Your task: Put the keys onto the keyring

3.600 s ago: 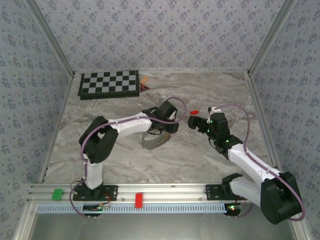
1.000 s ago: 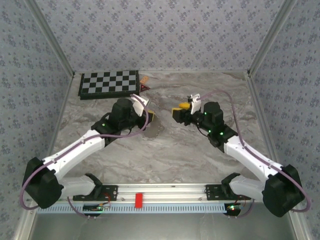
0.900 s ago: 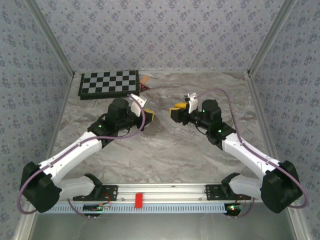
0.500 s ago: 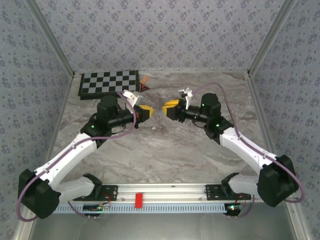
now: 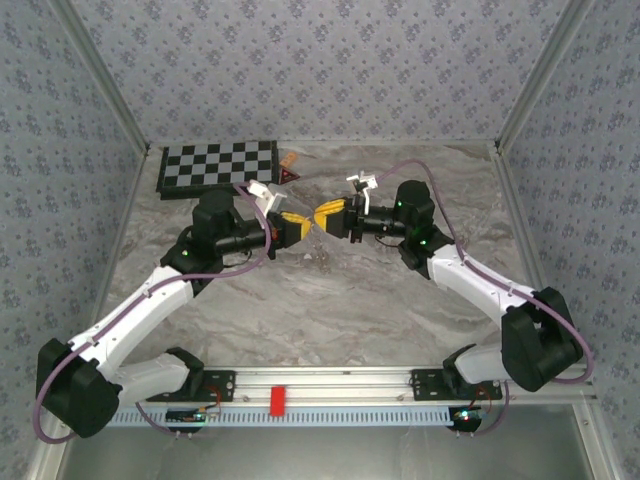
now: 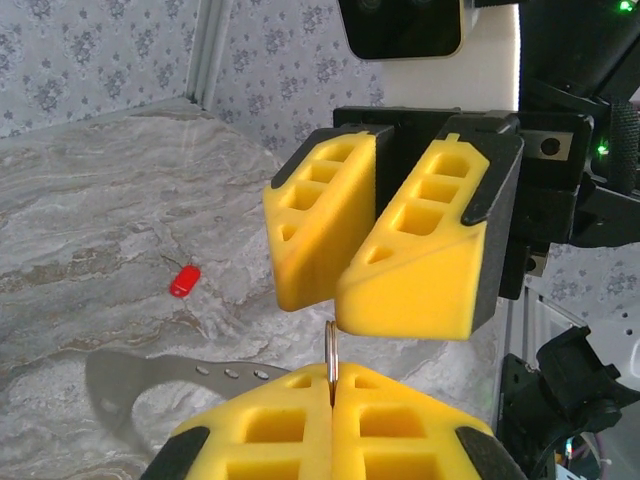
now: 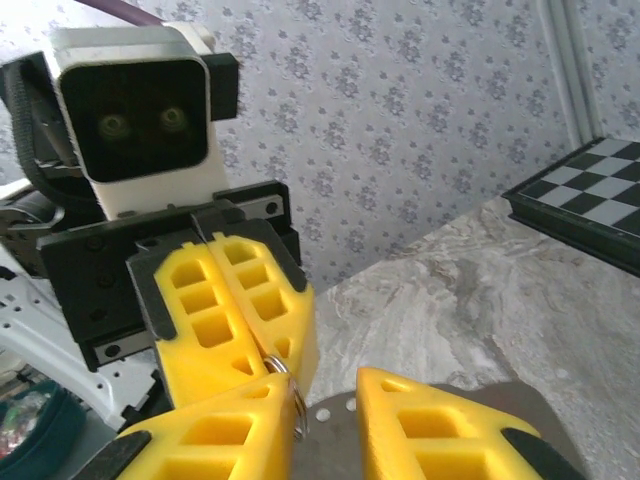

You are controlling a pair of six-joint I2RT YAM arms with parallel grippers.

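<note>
My left gripper (image 6: 332,385) is shut on the keyring (image 6: 331,352), a thin silvery ring standing edge-on out of its yellow fingertips. In the top view the left gripper (image 5: 297,224) and the right gripper (image 5: 326,214) meet tip to tip above the middle of the table. My right gripper (image 7: 325,430) is open, with the keyring (image 7: 297,400) against the inner face of its left finger. The left gripper (image 7: 272,350) faces it from just behind. The key (image 6: 184,280), tiny and red-headed, lies on the marble table under the right arm, apart from both grippers.
A flat grey metal piece (image 6: 140,380) with small holes hangs under the grippers, also the grey piece (image 7: 400,415). A chessboard (image 5: 218,168) and an orange-brown triangular piece (image 5: 289,165) sit at the back left. A red block (image 5: 277,399) rests on the front rail.
The left gripper rose with the grey piece and turned right; the right gripper moved left to meet it. The right jaws have narrowed. The left has shut.
</note>
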